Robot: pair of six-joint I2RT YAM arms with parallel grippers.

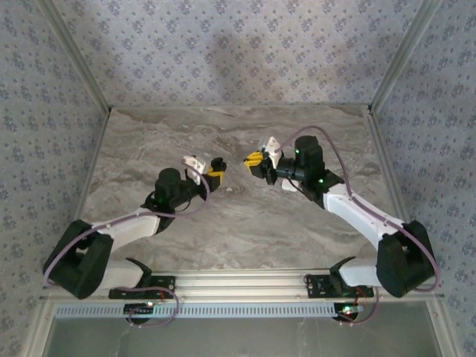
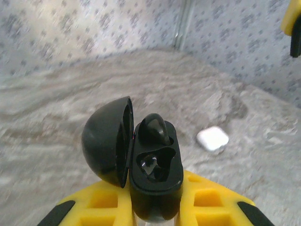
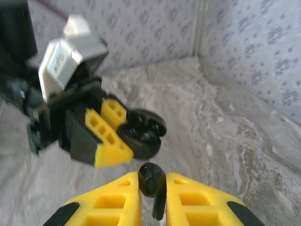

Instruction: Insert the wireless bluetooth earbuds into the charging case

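Note:
My left gripper [image 2: 154, 184] is shut on the black charging case [image 2: 156, 175], which stands upright with its lid [image 2: 106, 141] swung open to the left. One black earbud [image 2: 154, 129] sits in the case's far slot, while the near slot [image 2: 155, 164] holds nothing. My right gripper [image 3: 153, 184] is shut on the other earbud [image 3: 151, 176], stem pointing down. It hangs just short of the open case [image 3: 143, 134]. From above, the left gripper [image 1: 216, 171] and right gripper [image 1: 255, 160] face each other over the table's middle, a small gap apart.
A small white rounded object [image 2: 212, 139] lies on the marble tabletop [image 1: 245, 223] beyond the case. Patterned walls [image 1: 223, 52] close in the back and both sides. The right gripper's yellow finger [image 2: 294, 19] shows at the left wrist view's upper right.

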